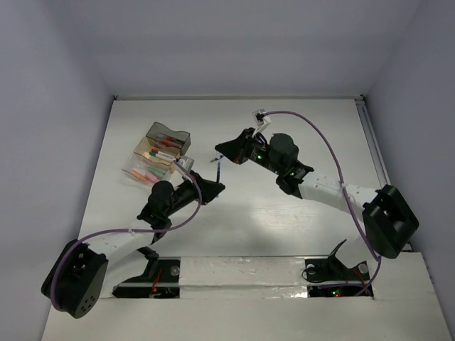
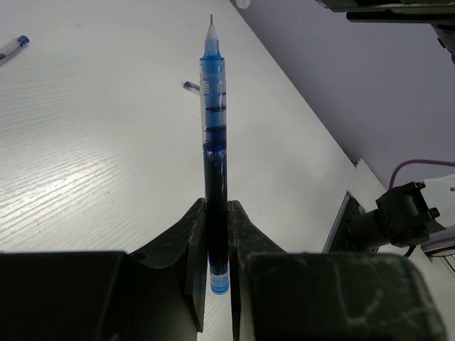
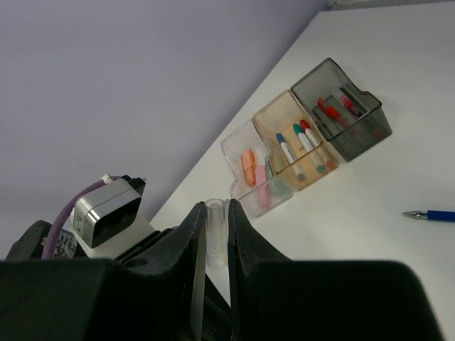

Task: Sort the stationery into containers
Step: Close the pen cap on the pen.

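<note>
Left gripper (image 2: 216, 213) was clamped tight on a blue pen (image 2: 213, 106), gripping low on the barrel near its tail. The bare tip pointed away and the pen was held up off the table (image 2: 85, 156). Right gripper (image 3: 216, 212) pinched a clear cap (image 3: 215, 231) between its jaws, just beside the left one in the top view. Containers (image 1: 183, 136) sat toward the far-left corner of the table. They were a smoky grey tray (image 3: 313, 82) with red pens (image 3: 328, 110), a tan tray (image 3: 270, 121) with markers (image 3: 302, 142), and a clear tray (image 3: 233, 156) with pink/orange/green highlighters. A loose blue pen (image 3: 434, 214) lay on the table apart from the trays, not yet sorted. Judged step was capping the held pen before binning it. The pen was gripped near one end, so a push from the cap could pivot or slide it. A misaligned cap and tip could jam or smear ink. The slick cap could pop out of the pinch. The left arm sat near the trays and could nudge them swinging over. The pen could also land in the wrong tray.
</note>
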Available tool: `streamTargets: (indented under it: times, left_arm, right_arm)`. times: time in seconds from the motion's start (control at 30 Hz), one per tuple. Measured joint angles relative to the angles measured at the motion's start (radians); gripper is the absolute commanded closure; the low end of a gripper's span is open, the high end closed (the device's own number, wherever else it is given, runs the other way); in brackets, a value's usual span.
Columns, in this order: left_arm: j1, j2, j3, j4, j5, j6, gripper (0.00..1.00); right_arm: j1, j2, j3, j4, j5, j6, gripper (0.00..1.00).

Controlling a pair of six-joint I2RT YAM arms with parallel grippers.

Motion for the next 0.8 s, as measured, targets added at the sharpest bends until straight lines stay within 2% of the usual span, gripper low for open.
streamTargets:
  times: [0.8]
  left_arm:
    - [-0.005, -0.026, 0.0, -0.007, -0.002, 0.006, 1.0]
  right_arm:
    - [0.002, 0.024, 0.0, -0.002, 0.013, 0.0, 1.0]
